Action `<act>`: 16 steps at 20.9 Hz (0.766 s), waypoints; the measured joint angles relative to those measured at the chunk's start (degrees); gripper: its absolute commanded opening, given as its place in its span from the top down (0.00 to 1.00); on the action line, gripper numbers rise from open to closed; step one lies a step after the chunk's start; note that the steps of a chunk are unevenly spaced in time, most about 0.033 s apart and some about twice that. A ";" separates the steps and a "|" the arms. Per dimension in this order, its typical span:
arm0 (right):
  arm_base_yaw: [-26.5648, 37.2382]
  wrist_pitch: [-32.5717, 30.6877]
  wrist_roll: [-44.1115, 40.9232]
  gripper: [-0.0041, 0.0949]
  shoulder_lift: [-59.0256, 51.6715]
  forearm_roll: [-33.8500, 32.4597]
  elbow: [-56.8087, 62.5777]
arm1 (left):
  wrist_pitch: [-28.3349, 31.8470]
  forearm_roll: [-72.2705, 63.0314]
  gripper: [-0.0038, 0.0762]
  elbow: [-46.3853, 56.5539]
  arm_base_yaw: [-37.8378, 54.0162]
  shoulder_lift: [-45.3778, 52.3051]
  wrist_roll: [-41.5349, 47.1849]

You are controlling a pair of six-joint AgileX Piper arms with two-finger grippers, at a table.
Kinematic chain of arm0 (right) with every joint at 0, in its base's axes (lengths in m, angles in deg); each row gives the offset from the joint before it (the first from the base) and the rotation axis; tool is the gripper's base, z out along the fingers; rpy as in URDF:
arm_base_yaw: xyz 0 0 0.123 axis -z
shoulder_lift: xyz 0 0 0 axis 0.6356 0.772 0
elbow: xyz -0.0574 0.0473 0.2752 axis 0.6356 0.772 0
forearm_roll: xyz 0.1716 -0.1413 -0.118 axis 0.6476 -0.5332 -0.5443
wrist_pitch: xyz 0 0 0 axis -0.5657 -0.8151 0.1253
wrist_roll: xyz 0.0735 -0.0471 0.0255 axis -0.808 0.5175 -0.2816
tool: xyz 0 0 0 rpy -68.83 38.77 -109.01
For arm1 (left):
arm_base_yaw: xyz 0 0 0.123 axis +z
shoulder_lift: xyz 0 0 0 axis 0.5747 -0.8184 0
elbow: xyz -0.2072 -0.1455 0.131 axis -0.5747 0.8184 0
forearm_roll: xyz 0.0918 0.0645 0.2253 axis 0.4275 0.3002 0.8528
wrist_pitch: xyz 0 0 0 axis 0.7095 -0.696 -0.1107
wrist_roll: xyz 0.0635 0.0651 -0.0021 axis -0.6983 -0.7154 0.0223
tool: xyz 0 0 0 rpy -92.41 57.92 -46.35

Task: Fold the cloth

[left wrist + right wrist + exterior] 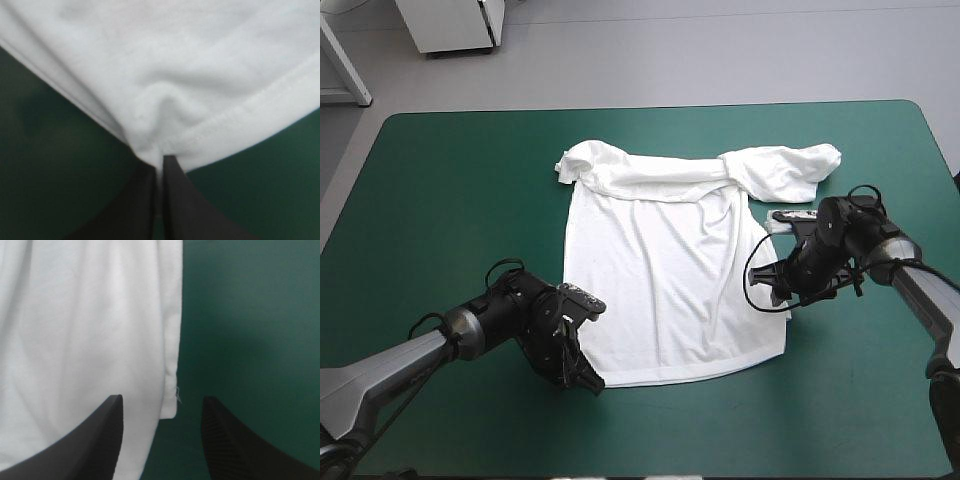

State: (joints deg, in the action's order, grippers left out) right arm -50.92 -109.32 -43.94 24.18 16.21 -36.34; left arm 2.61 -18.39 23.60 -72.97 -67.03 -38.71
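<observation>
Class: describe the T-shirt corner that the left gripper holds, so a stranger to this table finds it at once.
On the teal-green table cover lies a white short-sleeved T-shirt, spread flat, hem toward the robot. Follow the hem to the left gripper: the corner there is pinched between its shut black fingers and puckered, while the hem's other corner lies flat.

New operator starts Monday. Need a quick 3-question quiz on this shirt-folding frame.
1. True or false: the left arm's fingers are shut on the T-shirt at its near hem corner.
2. The right arm's fingers are: A) shut on a sleeve; B) open, astride the T-shirt's side edge; C) shut, away from the T-shirt.
3. Fill in: the T-shirt's body lies spread ____ on the table.
Key: 1 true; 2 B; 3 flat.
</observation>
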 measured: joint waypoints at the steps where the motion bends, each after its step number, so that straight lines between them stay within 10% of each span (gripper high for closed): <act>1: 0.00 0.60 0.16 0.48 0.10 0.53 0.66 | 0.00 0.00 0.96 0.00 0.00 0.00 0.00; 5: -0.22 5.94 0.55 0.58 0.27 2.93 6.63 | 0.00 0.00 0.96 0.00 0.00 0.00 -0.05; 10: -3.75 9.50 0.47 0.97 0.01 0.83 9.84 | 0.24 0.00 0.96 0.00 0.00 -0.02 -0.05; 16: -7.99 8.87 -3.21 0.98 0.77 -3.48 8.32 | -0.42 1.11 0.96 -0.95 0.00 -0.26 -0.18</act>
State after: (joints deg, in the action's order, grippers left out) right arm -58.91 -100.45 -47.15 24.95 12.73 -28.02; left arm 2.19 -17.28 22.65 -72.97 -67.29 -38.89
